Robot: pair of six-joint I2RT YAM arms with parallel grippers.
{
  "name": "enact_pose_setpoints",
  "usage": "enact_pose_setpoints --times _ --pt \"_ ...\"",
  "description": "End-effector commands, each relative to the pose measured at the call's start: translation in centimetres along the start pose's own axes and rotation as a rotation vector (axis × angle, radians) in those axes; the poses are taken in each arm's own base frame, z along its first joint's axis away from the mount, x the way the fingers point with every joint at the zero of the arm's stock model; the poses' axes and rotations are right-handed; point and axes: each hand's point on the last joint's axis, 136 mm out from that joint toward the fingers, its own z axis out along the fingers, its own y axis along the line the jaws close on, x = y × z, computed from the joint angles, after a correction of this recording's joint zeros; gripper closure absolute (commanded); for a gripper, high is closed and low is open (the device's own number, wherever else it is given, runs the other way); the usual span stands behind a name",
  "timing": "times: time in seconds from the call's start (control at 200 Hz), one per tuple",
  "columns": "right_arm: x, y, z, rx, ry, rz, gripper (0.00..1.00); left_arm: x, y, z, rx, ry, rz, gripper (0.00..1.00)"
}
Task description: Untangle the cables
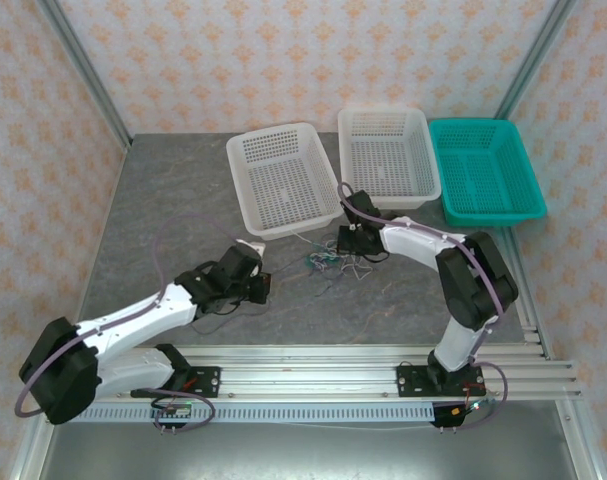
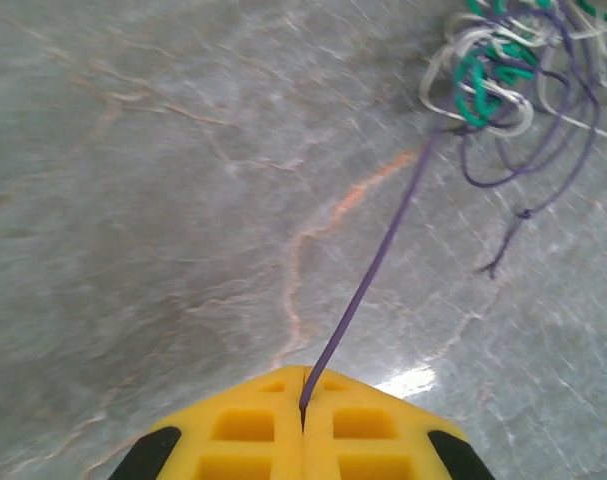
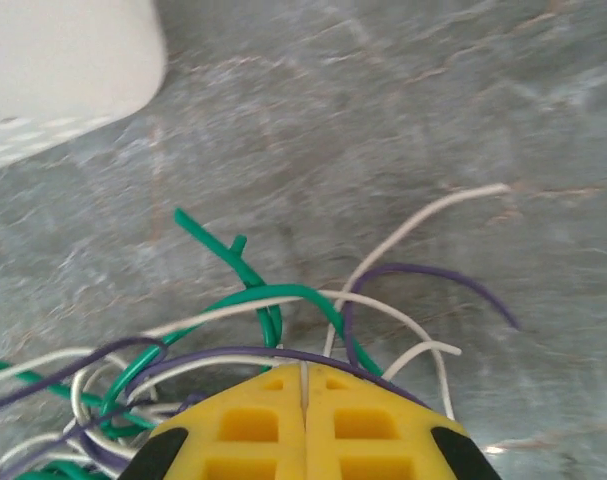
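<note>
Left gripper [image 2: 303, 388]: fingers pressed together, clamped on the purple cable [image 2: 375, 262].
Purple cable axis: stretched straight from the fingers, forward and to the right, into the tangle [image 2: 503, 70].
Tangle location: on the table [image 1: 183, 200], between both grippers, just in front of a white basket [image 1: 288, 222].
Right gripper [image 3: 305, 375]: fingers together at the tangle's edge, a white cable [image 3: 413, 225] apparently pinched. This arm is judged nearer to the tangle.
Writing: none legible.

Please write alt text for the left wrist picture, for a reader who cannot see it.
The yellow fingers of the left gripper are shut on a thin purple cable, which runs straight up and right to a tangle of white, green and purple cables on the grey marbled table.
</note>
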Motion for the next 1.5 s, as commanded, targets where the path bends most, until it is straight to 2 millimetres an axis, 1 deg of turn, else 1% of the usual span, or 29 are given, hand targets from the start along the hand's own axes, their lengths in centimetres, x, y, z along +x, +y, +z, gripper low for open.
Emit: enact_pose_setpoints --times 0.0,0.075,0.155,0.19,0.255,0.435,0.515,0.631,0.691,0.721,0.751,0.801,0.831,0.891,0.921,0.961,1.011,1.081,1.161,1.196,1.256,1.271,1.291,1.316,1.386,1.431,1.491 --pt "-1.1 -6.1 -2.0 0.238 -0.100 0.142 1.00 -1.0 5.3 -3.5 -0.269 -0.078 -0.090 1.00" --pt "-0.8 -10.0 -3.0 0.301 -0.135 0.252 1.00 -0.6 9.2 -5.6 -0.390 -0.079 -0.174 1.00" --pt "-0.5 -13.5 -4.3 0.366 -0.178 0.325 1.00 0.4 11.9 -7.0 -0.433 -0.065 -0.257 1.00" --pt "-0.2 -14.9 -4.8 0.402 -0.189 0.348 1.00 0.3 12.8 -7.6 -0.463 -0.091 -0.290 1.00" --pt "0.1 -17.1 -5.7 0.441 -0.204 0.406 1.00 -0.2 13.1 -8.0 -0.456 -0.119 -0.319 1.00" --pt "1.1 -22.2 -8.6 0.516 -0.294 0.610 1.00 -0.1 16.3 -10.0 -0.626 -0.111 -0.431 1.00" --pt "2.1 -24.9 -10.1 0.546 -0.333 0.728 1.00 0.3 17.4 -10.4 -0.668 -0.109 -0.475 1.00" --pt "4.1 -29.0 -12.2 0.566 -0.382 0.917 1.00 0.8 18.4 -10.8 -0.699 -0.112 -0.541 1.00" --pt "4.6 -30.4 -14.0 0.580 -0.433 0.975 1.00 1.0 18.8 -11.0 -0.709 -0.115 -0.576 1.00" --pt "4.5 -30.6 -14.6 0.576 -0.456 0.975 1.00 1.0 18.9 -10.9 -0.702 -0.114 -0.588 1.00" --pt "4.0 -30.3 -14.8 0.547 -0.470 0.935 1.00 0.9 18.6 -10.5 -0.674 -0.111 -0.585 1.00" --pt "2.6 -28.9 -13.9 0.435 -0.462 0.868 1.00 0.3 17.3 -9.0 -0.569 -0.097 -0.559 1.00" --pt "2.1 -27.8 -13.2 0.370 -0.440 0.838 1.00 0.0 16.3 -8.0 -0.498 -0.082 -0.549 1.00" --pt "1.3 -24.5 -11.6 0.246 -0.373 0.733 1.00 -0.6 13.7 -5.4 -0.320 -0.047 -0.520 1.00" --pt "1.4 -23.1 -10.9 0.231 -0.331 0.690 1.00 -0.7 12.4 -4.4 -0.256 -0.026 -0.504 1.00" --pt "1.7 -21.2 -10.0 0.211 -0.286 0.635 1.00 -0.7 11.2 -3.4 -0.222 -0.003 -0.474 1.00" --pt "2.0 -19.1 -9.1 0.173 -0.253 0.587 1.00 -0.7 10.0 -2.6 -0.220 0.020 -0.409 1.00" --pt "2.6 -16.5 -8.0 0.112 -0.220 0.556 1.00 -0.9 8.4 -1.8 -0.230 0.039 -0.330 1.00" --pt "3.5 -15.0 -7.5 0.076 -0.181 0.555 1.00 -1.1 7.1 -0.9 -0.223 0.056 -0.299 1.00" --pt "3.7 -14.7 -7.6 0.071 -0.171 0.547 0.90 -1.2 6.8 -0.7 -0.225 0.060 -0.291 1.00" --pt "3.7 -14.6 -8.6 0.082 -0.168 0.533 0.59 -1.5 6.4 -0.5 -0.228 0.061 -0.278 1.00" --pt "3.6 -14.5 -9.0 0.080 -0.173 0.526 0.53 -1.6 6.4 -0.5 -0.230 0.061 -0.275 1.00" --pt "3.4 -14.3 -9.5 0.075 -0.181 0.512 0.47 -1.7 6.3 -0.5 -0.228 0.060 -0.272 1.00" --pt "3.1 -14.1 -10.4 0.065 -0.198 0.494 0.43 -1.8 6.1 -0.5 -0.223 0.057 -0.266 1.00" --pt "2.1 -12.8 -13.0 0.037 -0.265 0.427 0.35 -2.1 5.4 -0.7 -0.192 0.053 -0.243 1.00" --pt "1.5 -11.3 -14.5 0.000 -0.303 0.377 0.32 -2.3 4.6 -0.9 -0.150 0.050 -0.217 1.00" --pt "1.3 -8.7 -15.6 -0.049 -0.318 0.301 0.31 -2.8 3.4 -1.1 -0.095 0.037 -0.193 1.00"
